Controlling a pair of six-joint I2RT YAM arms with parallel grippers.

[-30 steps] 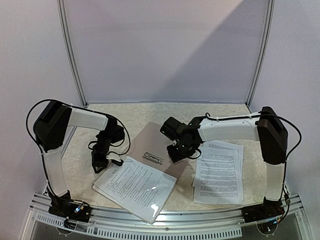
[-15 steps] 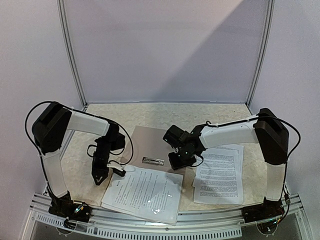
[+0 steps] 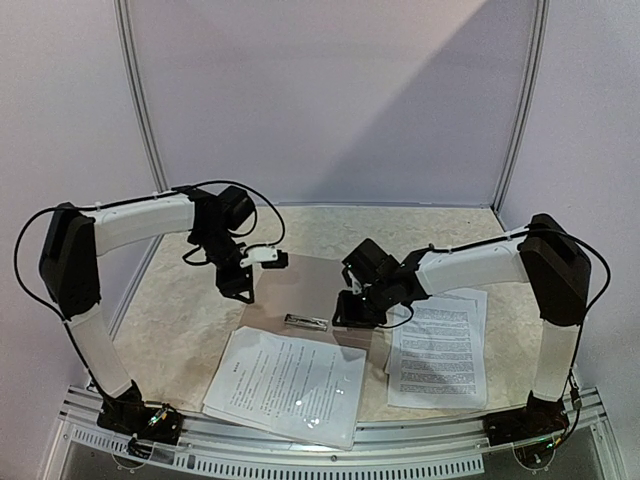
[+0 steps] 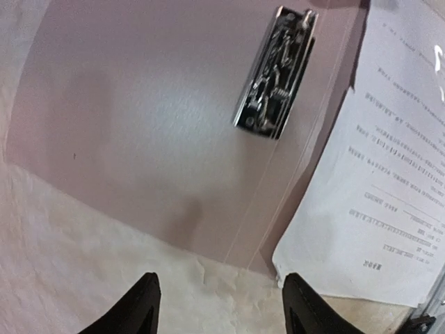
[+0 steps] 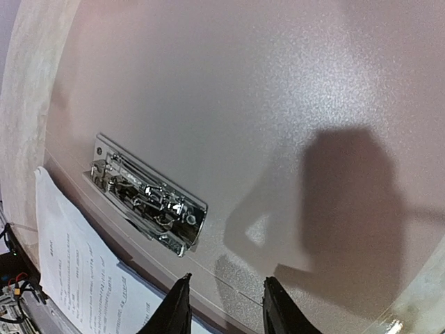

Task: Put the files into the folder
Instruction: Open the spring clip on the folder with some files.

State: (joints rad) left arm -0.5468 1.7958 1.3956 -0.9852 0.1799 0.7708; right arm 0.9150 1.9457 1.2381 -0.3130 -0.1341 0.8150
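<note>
Tan card, matte: the folder [image 3: 290, 285] lies open and flat mid-table, with its silver clip [image 3: 307, 322] close to the near edge. The near stack [image 3: 285, 385] of files laps onto that near edge, just beside the clip. The right stack [image 3: 438, 345] lies alongside the folder's right side; you cannot tell from above whether it touches or overlaps.

Left gripper [image 4: 221, 311]: fingers well apart, nothing between them, hanging beside the folder's left edge. Right gripper [image 5: 226, 306]: fingers apart by a narrow gap, also empty, low over the card near the clip. Neither stack is held, so no file is in place yet.

Risks, as I judge them:
- Thin sheets flat on the table [image 3: 190, 320] give your fingertips no edge. Come down square and you likely push the stack rather than pinch it, which would buckle or fan the paper.
- A shallow pinch may lift only the top sheets and split a stack.
- The right gripper sits close to the clip. A sideways move could snag the metal and drag the whole folder.
- The folder is light and unpinned. Sliding paper across it may shove it away, or drive the sheets under the card instead of over it.
- Whether the clip is open cannot be read here, so check before feeding paper toward it.
</note>
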